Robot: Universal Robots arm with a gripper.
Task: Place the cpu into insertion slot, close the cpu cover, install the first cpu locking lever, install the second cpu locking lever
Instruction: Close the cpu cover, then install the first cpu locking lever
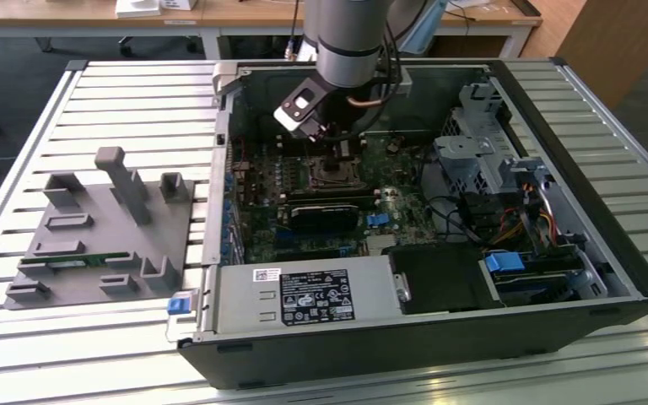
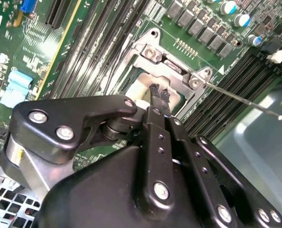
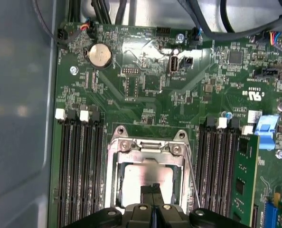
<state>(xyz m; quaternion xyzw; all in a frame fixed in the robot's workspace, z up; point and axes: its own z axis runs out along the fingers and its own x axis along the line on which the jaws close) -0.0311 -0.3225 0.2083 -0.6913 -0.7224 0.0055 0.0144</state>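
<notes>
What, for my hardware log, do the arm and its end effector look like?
The arm is a smooth silver-grey cylinder with a darker joint band, and a small white-and-black box is mounted near its wrist. The end effector is matte black: rounded linkage bars pinned with silver screws, narrowing to two slim black fingers with rough-edged tips.

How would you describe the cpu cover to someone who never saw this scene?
In the open computer case, find the green motherboard. Between two banks of long black memory slots, at the gripper, lies the cpu cover: the only silver square frame, with a window showing the cpu.
</notes>
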